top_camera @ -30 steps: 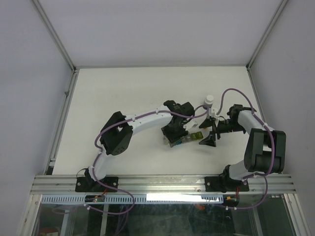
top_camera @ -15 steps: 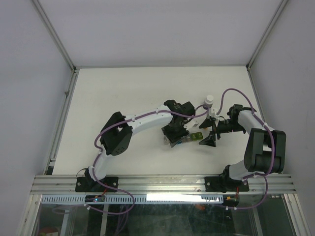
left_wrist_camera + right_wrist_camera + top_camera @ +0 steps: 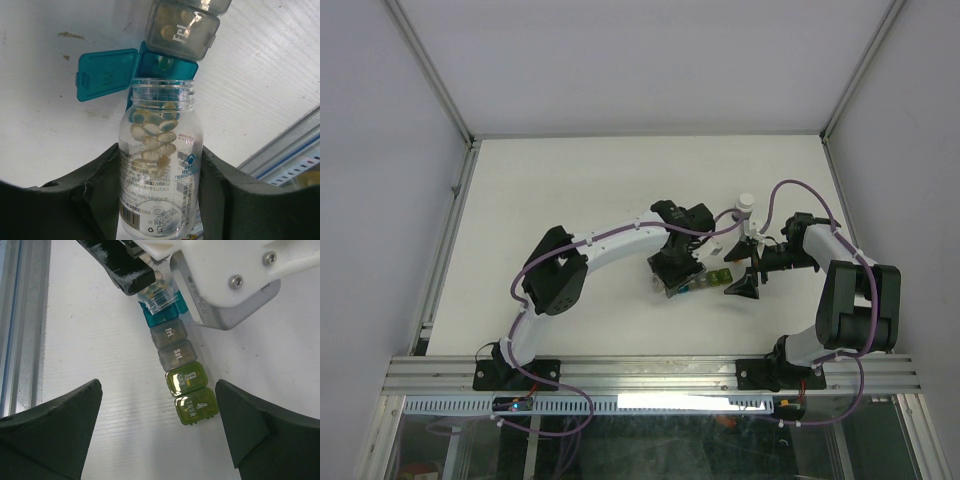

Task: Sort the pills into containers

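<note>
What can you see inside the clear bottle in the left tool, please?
Inside the clear bottle, pale oval pills crowd toward the neck; its printed label obscures the base end.

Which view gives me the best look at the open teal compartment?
Left wrist: the teal compartment shows with its lid flipped open, just beyond the mouth of the clear bottle. Right wrist catches much of it by the bottle; the top view hides it beneath the left arm.
</note>
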Robot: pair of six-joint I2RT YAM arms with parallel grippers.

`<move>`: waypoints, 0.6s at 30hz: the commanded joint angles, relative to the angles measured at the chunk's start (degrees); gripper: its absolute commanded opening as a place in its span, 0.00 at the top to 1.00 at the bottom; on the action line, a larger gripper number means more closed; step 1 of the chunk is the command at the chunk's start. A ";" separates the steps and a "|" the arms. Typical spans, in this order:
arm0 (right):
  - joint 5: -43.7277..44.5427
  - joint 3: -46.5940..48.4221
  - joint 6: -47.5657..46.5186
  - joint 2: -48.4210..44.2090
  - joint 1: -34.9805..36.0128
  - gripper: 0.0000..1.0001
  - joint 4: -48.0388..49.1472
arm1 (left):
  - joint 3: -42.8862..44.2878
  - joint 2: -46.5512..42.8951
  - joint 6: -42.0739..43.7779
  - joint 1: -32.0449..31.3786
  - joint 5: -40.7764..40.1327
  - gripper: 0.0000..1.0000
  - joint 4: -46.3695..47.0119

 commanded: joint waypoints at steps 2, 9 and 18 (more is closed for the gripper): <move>-2.76 1.95 -1.45 -0.46 -0.46 0.01 -0.99 | 0.16 -4.37 -0.93 0.80 -1.92 1.00 1.24; -2.63 2.00 -1.62 -0.47 -0.45 0.01 -1.38 | 2.23 -2.98 -2.32 1.22 0.41 1.00 -0.55; -2.72 1.96 -1.44 -0.32 -0.44 0.01 -1.17 | 2.37 -2.34 -1.37 1.63 -1.97 1.00 -0.53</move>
